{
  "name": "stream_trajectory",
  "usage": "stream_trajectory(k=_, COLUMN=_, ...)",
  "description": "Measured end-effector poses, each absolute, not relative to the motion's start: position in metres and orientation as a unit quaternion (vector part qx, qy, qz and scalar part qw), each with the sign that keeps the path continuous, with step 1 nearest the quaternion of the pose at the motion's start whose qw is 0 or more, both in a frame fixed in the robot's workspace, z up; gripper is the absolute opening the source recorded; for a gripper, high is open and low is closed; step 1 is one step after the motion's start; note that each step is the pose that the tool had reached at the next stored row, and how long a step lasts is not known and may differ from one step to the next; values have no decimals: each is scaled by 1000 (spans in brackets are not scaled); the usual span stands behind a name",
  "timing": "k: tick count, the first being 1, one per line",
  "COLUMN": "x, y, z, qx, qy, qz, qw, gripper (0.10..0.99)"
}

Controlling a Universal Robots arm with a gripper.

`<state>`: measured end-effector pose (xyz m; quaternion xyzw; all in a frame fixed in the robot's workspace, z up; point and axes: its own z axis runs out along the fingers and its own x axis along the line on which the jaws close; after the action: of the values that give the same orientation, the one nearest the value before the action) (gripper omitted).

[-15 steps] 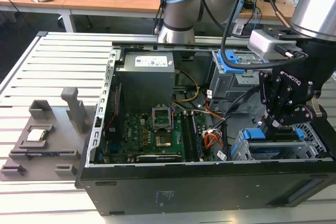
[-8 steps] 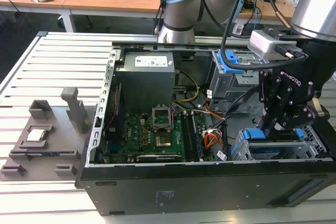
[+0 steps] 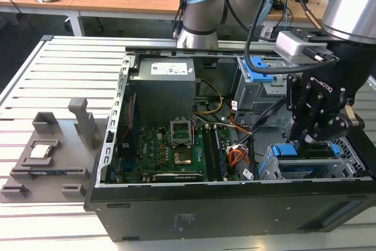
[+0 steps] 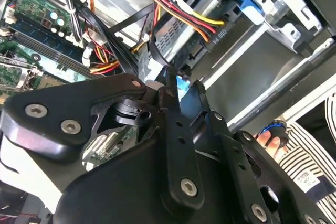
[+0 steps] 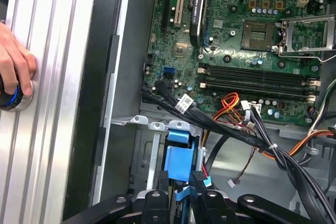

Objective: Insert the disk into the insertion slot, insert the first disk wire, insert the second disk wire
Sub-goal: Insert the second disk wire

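Observation:
The disk (image 3: 311,166), in a blue carrier (image 5: 176,156), lies inside the insertion slot (image 3: 271,170), the low grey perforated cage at the exterior view's right end of the open computer case. My gripper (image 3: 310,140) hangs straight over the disk's blue end. Its fingertips (image 4: 170,74) stand close together in both wrist views, and a black flat disk wire (image 4: 153,40) loops down and ends between them. A small black connector (image 5: 198,176) with a red lead sits at the gripper (image 5: 181,190), just above the carrier. How the connector meets the disk is hidden.
A taller cage with a blue latch (image 3: 255,77) stands behind the slot. Bundled black and orange cables (image 5: 236,129) cross between motherboard (image 3: 170,151) and slot. A person's hand (image 5: 13,72) rests on a round button on the slatted table. Grey fixtures (image 3: 41,151) lie at the exterior view's left.

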<state>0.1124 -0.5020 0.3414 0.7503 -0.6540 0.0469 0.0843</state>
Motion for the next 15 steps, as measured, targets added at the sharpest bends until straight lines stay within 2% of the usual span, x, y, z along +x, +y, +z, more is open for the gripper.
stream_trajectory(k=11, x=112, y=-498, z=334, qx=750, qy=-653, qz=49, qw=86, gripper=302)
stream_trajectory(k=12, x=112, y=-498, z=335, qx=750, qy=-653, qz=49, qw=86, gripper=224)
stream_trajectory(k=15, x=112, y=-498, z=334, qx=750, qy=-653, qz=49, qw=86, gripper=204)
